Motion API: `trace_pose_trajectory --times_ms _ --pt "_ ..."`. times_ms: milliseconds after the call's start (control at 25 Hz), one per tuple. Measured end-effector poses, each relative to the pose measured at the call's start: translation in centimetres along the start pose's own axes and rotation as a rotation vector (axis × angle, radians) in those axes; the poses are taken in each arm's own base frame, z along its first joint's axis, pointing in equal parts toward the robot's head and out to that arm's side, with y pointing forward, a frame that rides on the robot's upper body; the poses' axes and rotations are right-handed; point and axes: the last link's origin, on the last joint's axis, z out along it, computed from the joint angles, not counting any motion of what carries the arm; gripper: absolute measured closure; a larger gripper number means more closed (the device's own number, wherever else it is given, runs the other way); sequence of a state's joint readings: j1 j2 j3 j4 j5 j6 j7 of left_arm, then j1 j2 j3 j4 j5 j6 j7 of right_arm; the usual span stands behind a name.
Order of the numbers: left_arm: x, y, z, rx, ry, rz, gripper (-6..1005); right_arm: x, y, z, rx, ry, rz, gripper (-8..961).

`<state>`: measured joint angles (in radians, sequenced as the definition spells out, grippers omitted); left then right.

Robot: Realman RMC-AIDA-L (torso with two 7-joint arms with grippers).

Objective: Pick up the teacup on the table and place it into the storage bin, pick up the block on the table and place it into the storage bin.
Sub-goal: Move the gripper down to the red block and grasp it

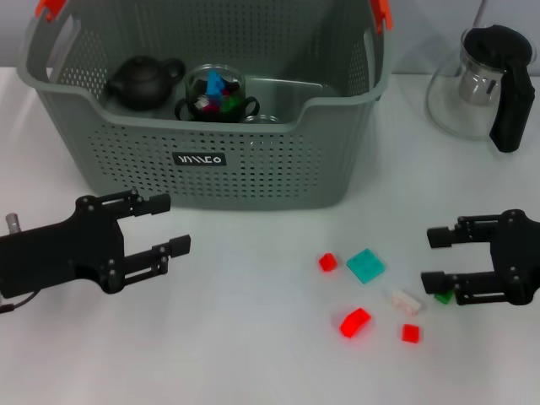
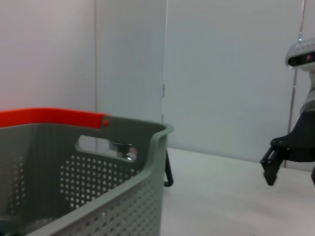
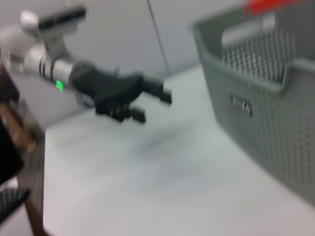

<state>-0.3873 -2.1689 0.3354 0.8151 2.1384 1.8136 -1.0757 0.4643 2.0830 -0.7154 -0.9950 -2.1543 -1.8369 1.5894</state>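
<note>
From the head view, the storage bin [image 1: 211,110] stands at the back of the white tabletop [image 1: 253,337] with a glass teacup [image 1: 216,93] of coloured blocks inside beside a black teapot [image 1: 143,80], while the left end effector [image 1: 173,224] hovers open and empty before it and the right end effector [image 1: 437,257] hovers open beside a scatter of blocks, nearest a green block [image 1: 442,297] and a white block [image 1: 406,299]. The left wrist view shows the bin's grey wall and the right end effector [image 2: 270,164] well apart across the tabletop, its fingers spread. The right wrist view, rather blurred, shows the left end effector [image 3: 155,103], apparently open, near the bin's labelled side.

You see a glass pitcher [image 1: 483,84] with black lid and handle at the far right of the white counter [image 1: 253,337] — upright. A black teapot [image 1: 142,82] sits further left.
</note>
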Motion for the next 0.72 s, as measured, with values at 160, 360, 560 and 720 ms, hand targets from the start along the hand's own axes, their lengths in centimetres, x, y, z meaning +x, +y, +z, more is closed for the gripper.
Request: trace_pose_trajectory --times_ms 160,360,560,720 --pt "-0.5 -0.3 0.2 0.017 -0.023 -0.013 385 -1.9 -0.2 0.3 -0.019 0.156 -0.001 216" --pt "-0.7 0.4 -0.3 -0.028 -0.048 -0.016 385 -3.8 -0.6 2.2 -0.044 0.388 -0.033 216" --pt "-0.9 0.9 -0.5 -0.037 -0.044 -0.021 386 -5.3 -0.2 4.9 -0.089 0.54 -0.096 217" --pt "-1.1 0.9 -0.4 -0.031 -0.045 -0.027 386 -5.8 -0.2 6.3 -0.074 0.587 -0.137 218"
